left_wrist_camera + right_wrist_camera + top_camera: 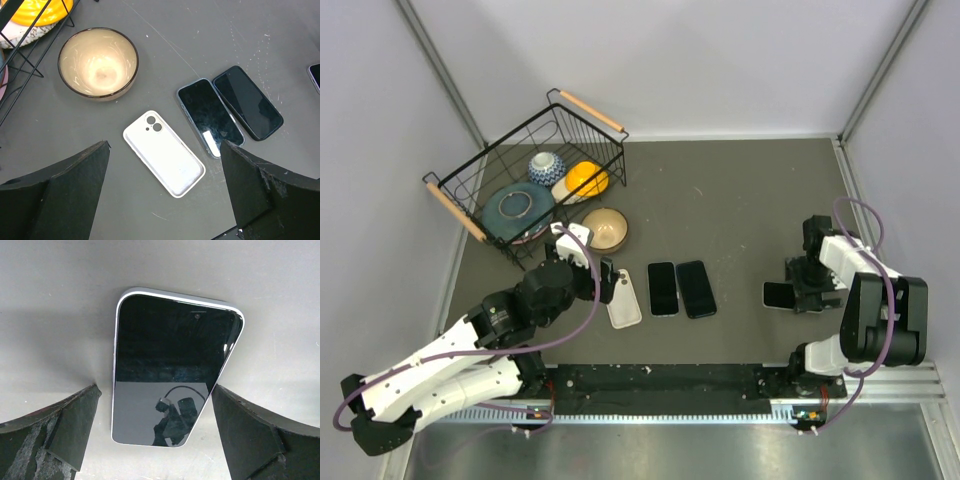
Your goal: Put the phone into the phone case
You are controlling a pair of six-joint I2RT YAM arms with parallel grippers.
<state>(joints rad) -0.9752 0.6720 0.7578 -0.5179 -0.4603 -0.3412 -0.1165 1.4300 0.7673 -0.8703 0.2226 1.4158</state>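
Observation:
An empty white phone case (624, 299) (164, 153) lies open side up on the grey table. Just right of it, two dark phones (663, 288) (696, 288) lie side by side, screens up (210, 117) (247, 102). My left gripper (605, 283) (165, 200) hovers open well above the table. A third phone (779, 295) (172, 370) with a pale rim lies flat at the right. My right gripper (805, 290) (155, 388) is open, one finger on each side of this phone's near end.
A black wire basket (510, 135) with wooden handles stands at the back left and holds several bowls and a yellow item (40, 10). A beige bowl (605, 229) (98, 63) sits on the table just behind the case.

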